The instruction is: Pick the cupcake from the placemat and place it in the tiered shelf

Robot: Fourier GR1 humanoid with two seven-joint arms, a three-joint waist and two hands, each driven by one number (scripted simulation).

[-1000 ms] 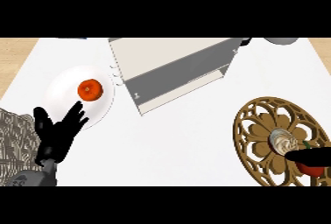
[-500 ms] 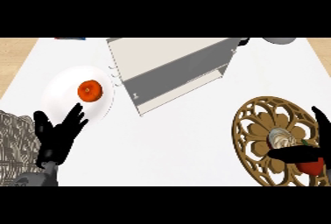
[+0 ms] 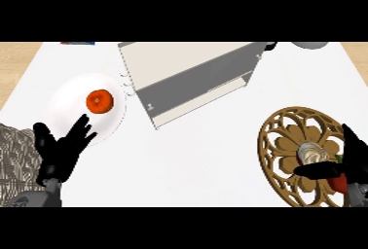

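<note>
A kitchen, judging by the white counter top (image 3: 208,160) edged in pale wood, set with a white plate (image 3: 68,104) bearing an orange food item (image 3: 99,100), an ornate round wooden placemat (image 3: 295,151), and a grey-and-cream tiered shelf (image 3: 191,78).

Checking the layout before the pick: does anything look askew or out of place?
The tiered shelf sits skewed, not square to the counter's edges. Otherwise nothing stands out: the cupcake sits on the round placemat, by the right hand.
</note>
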